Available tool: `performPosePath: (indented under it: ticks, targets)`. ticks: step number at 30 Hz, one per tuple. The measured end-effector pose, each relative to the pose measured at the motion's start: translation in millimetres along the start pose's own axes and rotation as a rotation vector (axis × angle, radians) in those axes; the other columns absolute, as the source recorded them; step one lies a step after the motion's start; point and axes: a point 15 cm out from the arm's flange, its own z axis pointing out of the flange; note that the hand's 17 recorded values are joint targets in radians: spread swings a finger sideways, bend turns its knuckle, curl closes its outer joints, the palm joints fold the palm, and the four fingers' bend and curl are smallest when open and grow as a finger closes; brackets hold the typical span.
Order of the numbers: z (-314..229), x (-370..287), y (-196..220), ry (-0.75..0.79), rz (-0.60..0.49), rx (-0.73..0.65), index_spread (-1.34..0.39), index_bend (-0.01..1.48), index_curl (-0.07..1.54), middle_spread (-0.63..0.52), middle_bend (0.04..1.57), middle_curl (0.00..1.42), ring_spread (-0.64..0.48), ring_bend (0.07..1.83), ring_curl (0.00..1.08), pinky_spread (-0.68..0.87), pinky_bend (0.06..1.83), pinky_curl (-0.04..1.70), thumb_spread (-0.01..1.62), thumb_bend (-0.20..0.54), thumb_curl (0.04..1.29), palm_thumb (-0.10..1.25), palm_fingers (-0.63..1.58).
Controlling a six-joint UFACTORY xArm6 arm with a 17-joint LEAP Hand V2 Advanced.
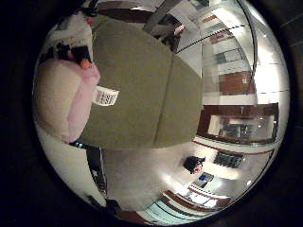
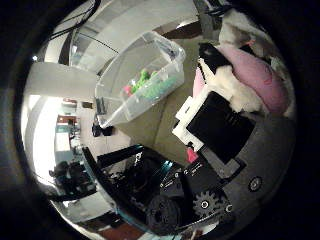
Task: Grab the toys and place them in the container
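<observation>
The hand (image 2: 220,125) is curled around a soft pink and white toy (image 1: 66,99), held up close. Green toys (image 2: 150,85) already sit in the clear container (image 2: 142,75) nearby. This one still needs dropping in.

Bright indoor light seen through strongly curved wide-angle views, ringed in black.

Glare washes out the pale floor (image 1: 142,175) and the wall behind the clear container (image 2: 142,75). Straight lines bow towards the rims. The plush toy (image 1: 66,99), close to the palm, is soft and out of focus; the robot hand (image 2: 215,135) lies in dim shadow.
</observation>
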Motion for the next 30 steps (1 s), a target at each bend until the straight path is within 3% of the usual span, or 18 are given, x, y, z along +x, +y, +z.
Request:
performPosePath:
  ticks: [16,30]
  targets:
    - [-92.3,-121.1,-79.2,-0.022,-0.104,0.069,-0.25,1.08,0.87,-0.16,1.31,0.78,-0.19,1.40,0.68,-0.20,1.37,0.86,0.84,-0.014,0.82,1.08,1.14]
    - [-103.9,-270.4,-93.6,-0.091,-0.225,0.061,-0.25,1.09,0.87,-0.15,1.31,0.78,-0.19,1.41,0.67,-0.20,1.36,0.88,0.83,-0.015,0.83,1.08,1.14]
